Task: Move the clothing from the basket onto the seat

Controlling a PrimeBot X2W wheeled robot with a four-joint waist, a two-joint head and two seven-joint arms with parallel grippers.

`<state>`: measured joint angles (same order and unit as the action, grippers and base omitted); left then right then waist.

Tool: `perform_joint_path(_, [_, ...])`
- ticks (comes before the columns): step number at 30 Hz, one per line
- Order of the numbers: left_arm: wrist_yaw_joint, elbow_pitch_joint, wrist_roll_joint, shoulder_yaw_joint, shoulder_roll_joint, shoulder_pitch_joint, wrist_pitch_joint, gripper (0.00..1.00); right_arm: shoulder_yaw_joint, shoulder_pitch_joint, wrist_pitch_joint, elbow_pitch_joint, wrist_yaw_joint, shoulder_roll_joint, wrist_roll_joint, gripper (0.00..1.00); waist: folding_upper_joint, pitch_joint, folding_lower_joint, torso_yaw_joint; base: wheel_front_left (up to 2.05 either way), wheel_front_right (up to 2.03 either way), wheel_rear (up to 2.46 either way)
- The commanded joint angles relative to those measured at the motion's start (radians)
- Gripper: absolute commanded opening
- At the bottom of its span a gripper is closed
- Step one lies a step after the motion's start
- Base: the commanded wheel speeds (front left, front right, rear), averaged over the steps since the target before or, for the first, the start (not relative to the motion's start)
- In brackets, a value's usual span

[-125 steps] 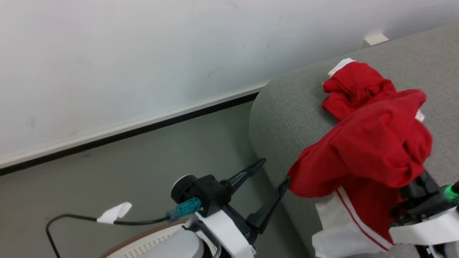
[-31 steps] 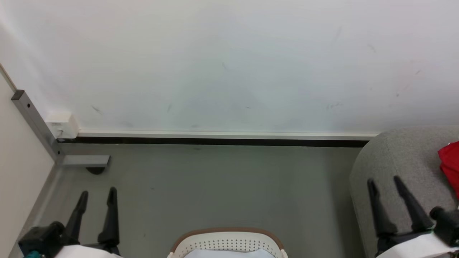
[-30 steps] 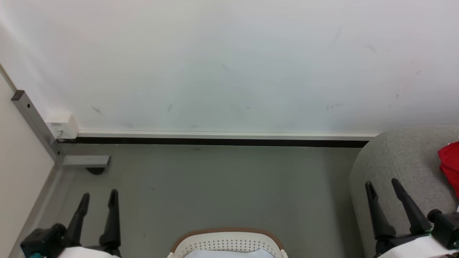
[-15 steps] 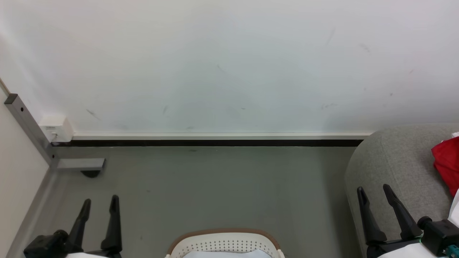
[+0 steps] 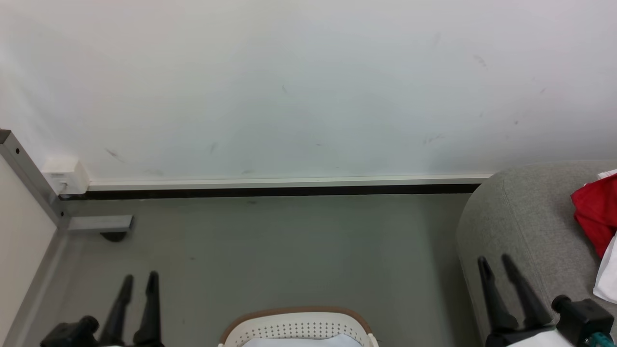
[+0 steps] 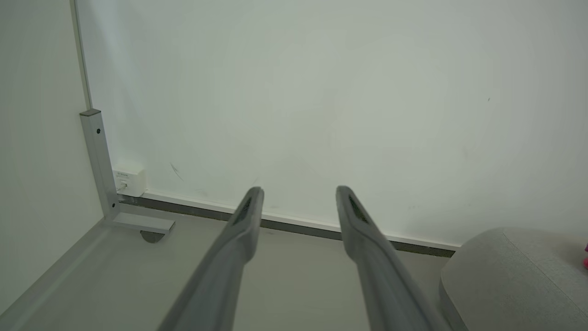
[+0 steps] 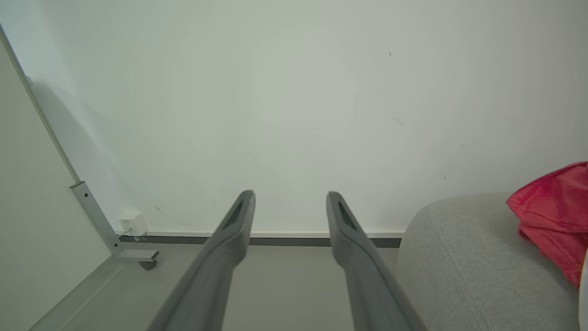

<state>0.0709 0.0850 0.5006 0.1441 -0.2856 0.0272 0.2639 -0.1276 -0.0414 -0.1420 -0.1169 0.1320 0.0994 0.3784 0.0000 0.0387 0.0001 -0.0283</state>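
We see the two dark fingers of our left gripper spread apart with nothing between them, their tips over bare grey floor at the near left. In the left wrist view the same two fingers stand well apart, and between them show the wall and the dark baseboard strip. The fingers of our right gripper are also parted and hold nothing. Their tips lie in front of the near left corner of the seat, and we cannot tell whether they touch its fabric. In the right wrist view that pair is open too, with only wall and floor between the tips.

Between our two grippers, at the near middle, sits the basket. We see its brown rim and a white wall with rows of small holes, and its near part is cut off by the edge of the view.

The seat, light grey and rounded, fills the right side. The clothing lies on top of it at the far right, a crumpled red heap with a white panel hanging at its near side, well apart from both grippers and from the basket.

Beyond the floor rises a pale wall with a dark baseboard. In the far left corner stand a grey metal post and a small white box.
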Motion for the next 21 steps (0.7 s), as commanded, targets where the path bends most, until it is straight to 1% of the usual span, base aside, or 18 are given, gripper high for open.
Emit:
perform_joint_path(1, [0.000, 0.000, 0.001, 0.000, 0.000, 0.000, 0.000, 0.00, 0.000, 0.000, 0.000, 0.000, 0.000, 0.000, 0.001, 0.00, 0.0000, 0.000, 0.0000, 0.000, 0.00, 0.00, 0.00])
perform_joint_path(3, [0.000, 0.016, 0.003, 0.005, 0.014, 0.009, -0.001, 0.00, -0.001, 0.016, 0.001, -0.019, 0.000, -0.005, 0.003, 0.00, 0.0000, 0.000, 0.0000, 0.000, 0.00, 0.00, 0.00])
perform_joint_path(21, [-0.048, 0.052, 0.264, -0.056, 0.065, -0.028, -0.089, 0.00, 0.051, -0.006, 0.056, -0.043, 0.000, -0.011, 0.296, 0.00, 0.0000, -0.006, 0.0000, 0.004, 0.00, 0.00, 0.00])
